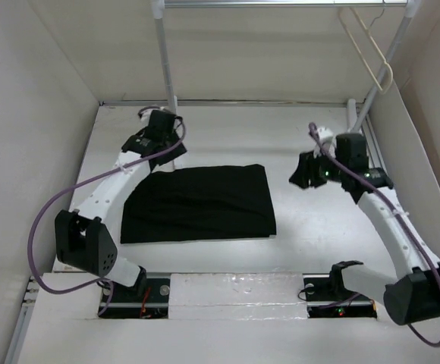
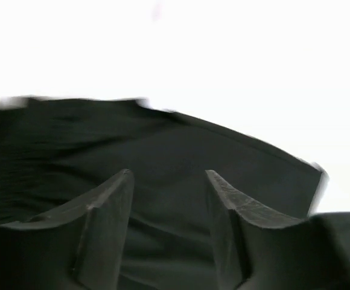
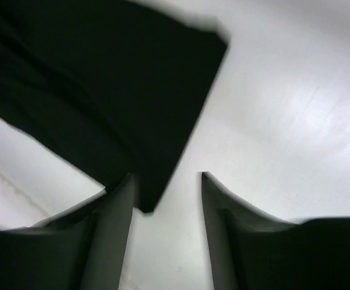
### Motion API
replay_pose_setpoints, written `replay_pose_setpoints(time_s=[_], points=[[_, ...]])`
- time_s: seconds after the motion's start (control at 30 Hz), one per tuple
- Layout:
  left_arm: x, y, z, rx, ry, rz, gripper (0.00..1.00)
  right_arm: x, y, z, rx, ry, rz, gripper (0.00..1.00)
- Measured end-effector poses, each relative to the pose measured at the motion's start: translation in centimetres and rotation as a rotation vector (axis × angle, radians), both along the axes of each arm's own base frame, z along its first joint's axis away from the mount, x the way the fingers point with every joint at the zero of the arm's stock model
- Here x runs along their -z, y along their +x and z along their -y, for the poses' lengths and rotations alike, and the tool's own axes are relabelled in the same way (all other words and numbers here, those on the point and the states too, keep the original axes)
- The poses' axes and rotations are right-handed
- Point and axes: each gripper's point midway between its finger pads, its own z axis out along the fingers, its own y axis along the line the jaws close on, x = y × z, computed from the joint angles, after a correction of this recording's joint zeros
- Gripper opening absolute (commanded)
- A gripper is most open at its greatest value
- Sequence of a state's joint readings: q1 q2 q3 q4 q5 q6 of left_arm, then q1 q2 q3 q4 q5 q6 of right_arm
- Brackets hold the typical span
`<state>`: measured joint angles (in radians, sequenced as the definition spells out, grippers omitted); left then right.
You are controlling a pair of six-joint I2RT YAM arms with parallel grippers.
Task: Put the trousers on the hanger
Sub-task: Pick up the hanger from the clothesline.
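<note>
Barely begun, by the look of it: trousers [image 1: 197, 203] lying folded flat mid-bench [image 1: 311, 227], ungrasped; hanger [image 1: 368, 49] up on the rack at far right, well apart. Left to do: grasping, lifting, draping. Left gripper [image 2: 169, 175] partly open over the cloth, empty; right gripper [image 3: 166, 176] likewise, empty, near its right edge. Plain black, soft, a neat, faintly creased rectangle.

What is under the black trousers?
The trousers lie folded flat on the white table. Only table shows around their edges; anything beneath the cloth is covered, so I cannot tell.
</note>
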<state>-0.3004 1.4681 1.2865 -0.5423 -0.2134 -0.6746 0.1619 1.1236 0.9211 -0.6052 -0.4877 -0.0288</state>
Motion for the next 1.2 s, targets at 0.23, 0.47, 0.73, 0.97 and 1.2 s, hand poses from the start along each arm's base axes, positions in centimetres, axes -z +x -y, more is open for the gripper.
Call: replay_pose_setpoints(time_s=[0.23,0.47,0.73,0.97,1.2], points=[[-5.5,-1.1,16.0,0.406,0.002,0.158,0.00,-25.1,7.8,-0.7,0.050,0.052,0.564,0.00],[-5.1,-4.2,25.6,0.663,0.011,0.192,0.00,-41.8,14.7,6.9,0.248,-0.013,0.951,0.45],[-0.9,-5.6,23.8,0.726,0.055,0.113,0.00,-37.2,18.0,20.8,0.490,-0.079,0.819,0.76],[-0.3,-5.9,24.0,0.769,0.030,0.096,0.00,-36.0,18.5,21.3,0.433,-0.036,0.785,0.79],[0.7,-5.6,23.5,0.771,0.005,0.074,0.00,-32.3,20.1,20.2,0.389,-0.036,0.699,0.74]])
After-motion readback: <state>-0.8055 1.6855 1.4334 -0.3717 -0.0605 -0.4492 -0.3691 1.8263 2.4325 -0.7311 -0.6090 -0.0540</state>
